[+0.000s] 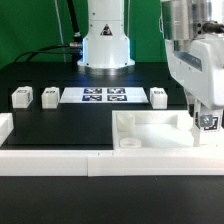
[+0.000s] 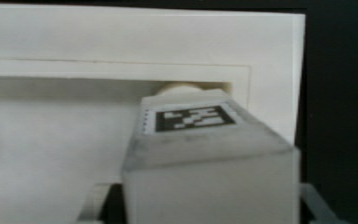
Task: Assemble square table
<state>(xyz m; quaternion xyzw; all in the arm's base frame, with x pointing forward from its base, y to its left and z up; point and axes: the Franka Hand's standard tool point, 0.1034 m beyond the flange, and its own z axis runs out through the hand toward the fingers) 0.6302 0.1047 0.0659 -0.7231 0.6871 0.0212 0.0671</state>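
The square table's white slab (image 1: 150,130) lies at the exterior view's right, against the low front wall. My gripper (image 1: 205,112) is shut on one white tagged leg (image 1: 208,123) and holds it at the slab's right corner. In the wrist view the leg (image 2: 197,150) fills the middle between my gripper (image 2: 206,205) sides, and its far end meets a round corner socket (image 2: 181,88) of the slab (image 2: 69,110). Three more legs lie at the back: two on the left (image 1: 21,97) (image 1: 50,96) and one on the right (image 1: 158,96).
The marker board (image 1: 105,96) lies at the back middle, in front of the robot base (image 1: 105,45). A long low white border wall (image 1: 60,160) runs along the front and turns up at the left (image 1: 5,125).
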